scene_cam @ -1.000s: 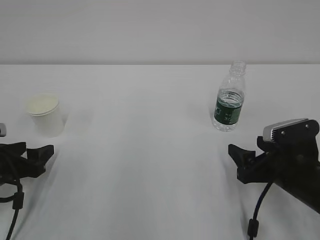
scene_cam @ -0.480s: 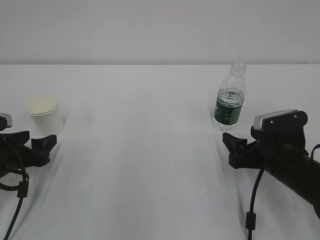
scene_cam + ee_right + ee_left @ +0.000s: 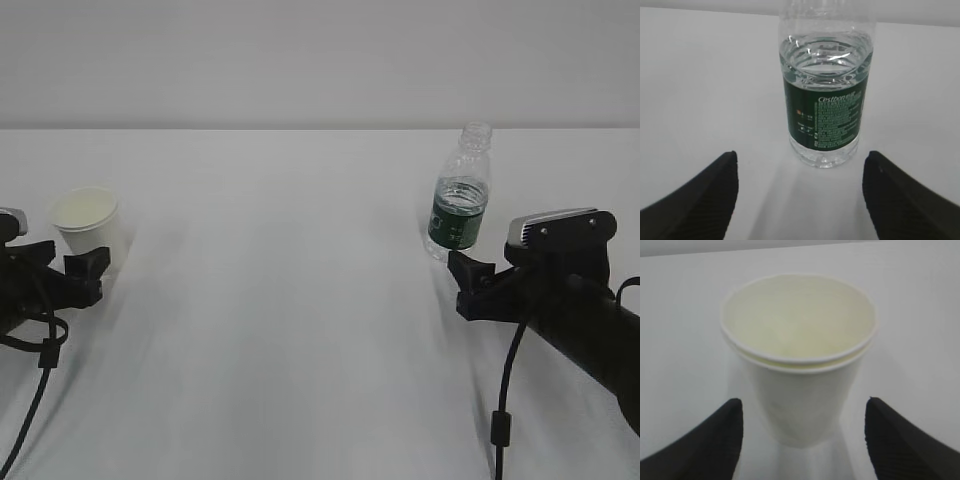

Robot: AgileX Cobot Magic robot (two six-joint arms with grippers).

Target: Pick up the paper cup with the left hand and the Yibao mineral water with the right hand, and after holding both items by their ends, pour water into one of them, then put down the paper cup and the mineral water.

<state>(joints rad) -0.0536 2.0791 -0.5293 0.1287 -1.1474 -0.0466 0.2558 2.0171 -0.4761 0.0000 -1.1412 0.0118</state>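
Paper cup (image 3: 88, 228) stands upright near the left edge of the white tabletop (image 3: 290, 300), its rolled rim up and its pale cream inside showing. In the left wrist view the cup (image 3: 799, 355) shows a doubled rim, as if two cups were nested, though this cannot be told for sure. The left hand (image 3: 40, 290) lies low at that left edge, its pincer (image 3: 65, 268) pointing toward the far edge, just in front of the cup. The pincer (image 3: 802, 440) is spread apart: its two black fingers (image 3: 705, 442) sit at either side of the cup's base without touching it, with white tabletop showing between each finger and the cup wall. A black cable (image 3: 35, 390) trails from the arm toward the near edge.

Further right, toward the far right part of the tabletop, the Yibao mineral water (image 3: 460, 195) stands upright, capless, with its dark green label band around the middle and water reaching just above the label (image 3: 826, 112). The right hand (image 3: 570, 310) comes in from the right edge, a flat grey plate (image 3: 553, 222) on top near its wrist. Its pincer (image 3: 470, 280) is just on the near side of the bottle and is likewise apart: in the right wrist view the fingers (image 3: 700, 200) flank the bottle's base (image 3: 824, 155) with clear gaps on both sides.
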